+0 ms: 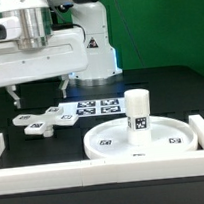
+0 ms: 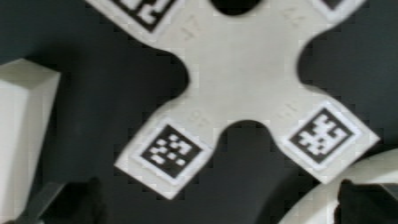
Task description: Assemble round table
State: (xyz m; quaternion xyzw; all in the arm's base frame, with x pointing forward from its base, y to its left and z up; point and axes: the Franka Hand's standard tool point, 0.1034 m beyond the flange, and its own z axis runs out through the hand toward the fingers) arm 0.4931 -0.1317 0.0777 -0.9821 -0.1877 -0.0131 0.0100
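Arm poised vertically, gripper (image 1: 39,93) pointing down with fingers (image 1: 14,96) spread wide (holding nothing); cross-shaped foot (image 1: 48,120) lies directly beneath it, untouched.

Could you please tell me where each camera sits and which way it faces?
Exterior view: beside the table, facing the arm across the round disc and upright leg; arm and gripper show.
Wrist view: on the wrist, looking down onto the cross-shaped foot; the robot's own parts unclear.
Shared: the cross-shaped foot.
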